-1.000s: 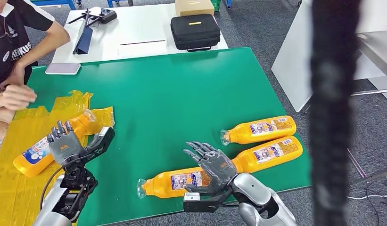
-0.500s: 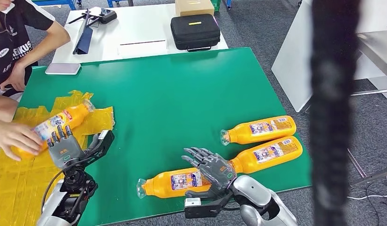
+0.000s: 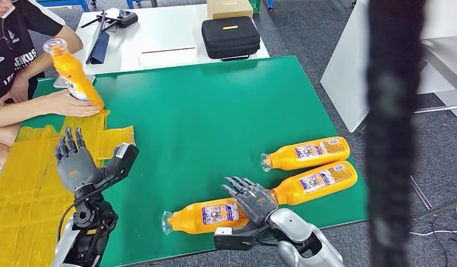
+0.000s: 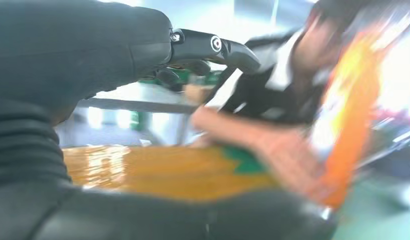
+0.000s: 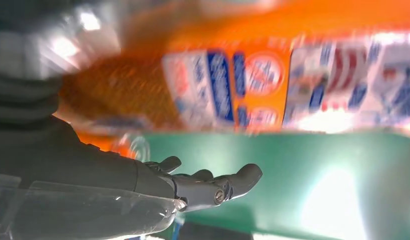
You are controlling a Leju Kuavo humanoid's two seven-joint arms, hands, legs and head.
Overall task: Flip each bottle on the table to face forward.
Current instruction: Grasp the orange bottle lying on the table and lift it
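- The right hand [image 3: 252, 201] lies over the nearest bottle [image 3: 206, 214], which rests on its side at the near edge of the green worktop [image 3: 215, 111]; fingers spread across its body, thumb low beside it, and I cannot tell whether they have closed on it; a loose hold could let it roll off that edge.
- The left hand [image 3: 75, 161] is raised with fingers apart and holds nothing; it hovers over the yellow film [image 3: 25, 183], which could snag.
- Two more bottles [image 3: 306, 153] lie side by side further right; a sweep could knock them.
- A person's hand [image 3: 75, 103] stands a fourth bottle [image 3: 70, 69] upright at the far left.
- Beyond: a white table [image 3: 176, 33] with a black case [image 3: 230, 36]; grey floor.
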